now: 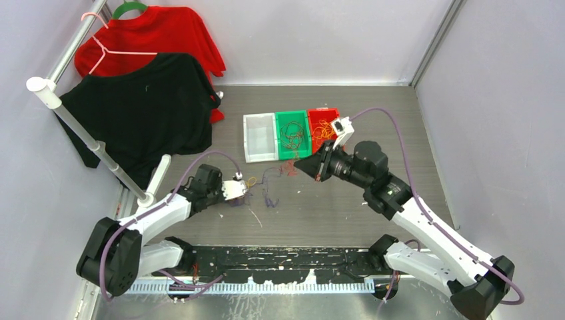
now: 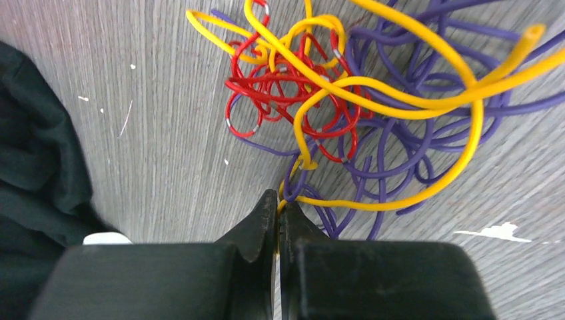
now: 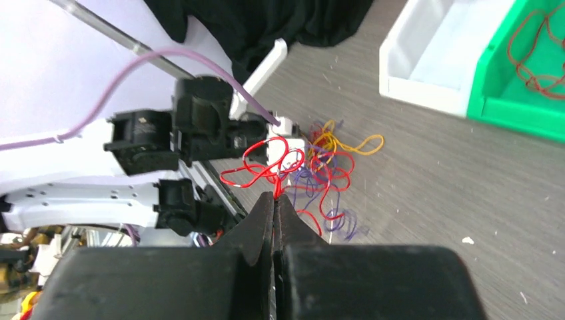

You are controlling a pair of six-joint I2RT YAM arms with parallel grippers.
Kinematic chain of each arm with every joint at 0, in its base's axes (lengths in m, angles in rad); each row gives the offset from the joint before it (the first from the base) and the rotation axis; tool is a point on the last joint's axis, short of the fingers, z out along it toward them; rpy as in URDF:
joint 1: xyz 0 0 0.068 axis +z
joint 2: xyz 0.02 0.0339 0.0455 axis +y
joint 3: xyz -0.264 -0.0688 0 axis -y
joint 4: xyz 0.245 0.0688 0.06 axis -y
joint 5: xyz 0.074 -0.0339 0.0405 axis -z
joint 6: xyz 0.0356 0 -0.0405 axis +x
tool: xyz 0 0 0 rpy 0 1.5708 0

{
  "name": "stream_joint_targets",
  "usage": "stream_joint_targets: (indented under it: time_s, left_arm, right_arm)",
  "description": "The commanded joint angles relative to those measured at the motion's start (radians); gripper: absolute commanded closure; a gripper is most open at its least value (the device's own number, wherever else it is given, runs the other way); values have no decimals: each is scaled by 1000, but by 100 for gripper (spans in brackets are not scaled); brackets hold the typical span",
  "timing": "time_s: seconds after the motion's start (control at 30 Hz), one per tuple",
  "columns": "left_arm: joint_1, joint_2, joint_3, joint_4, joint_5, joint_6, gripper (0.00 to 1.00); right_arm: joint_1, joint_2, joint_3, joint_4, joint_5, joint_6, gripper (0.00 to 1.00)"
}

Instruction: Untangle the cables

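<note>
The cables [image 2: 360,107] are showing yellow, red and purple strands. The table [image 2: 166,100] under them is showing grey, with a fine streaked grain. The left gripper [image 2: 278,205] is looking black. Three bins are showing plain colours: a white bin [image 1: 260,137], a green bin [image 1: 290,117] and a red bin [image 1: 324,113]. The wires inside are seeming orange-brown, though they are very small. A red shirt [image 1: 166,37] and a black shirt [image 1: 146,107] are hanging.

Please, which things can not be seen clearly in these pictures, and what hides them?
- Top view: the cables are too small to trace their crossings.
- Left wrist view: the yellow cable has its gripped part hidden inside the left end effector; loops leave the top and right edges.
- Right wrist view: the green bin is cut by the right edge; the right end effector hides the gripped part of the red cable.
</note>
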Motion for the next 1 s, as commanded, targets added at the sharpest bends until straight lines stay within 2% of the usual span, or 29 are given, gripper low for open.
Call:
stream_joint_targets:
  time_s: [0.0,0.17,0.43,0.77,0.97]
  left_arm:
    - [35,0,-56,-5,-22,101,100]
    - [80,36,-154,87,-56,251,100]
    - [99,101,-197,170,-76,307,100]
    - [103,101,-200,166,-75,329,100]
    - [103,101,-198,157,-71,341,100]
  right_arm:
    - [-63,-17,181,-74,-43,-56,99]
    - [-104,-61,318,-205,37,-139,99]
    - [-116,-90,450,-379,206,-248,99]
    - [-116,-91,664,-579,757,-402,99]
    - [-116,-81,710,-568,1017,-505,99]
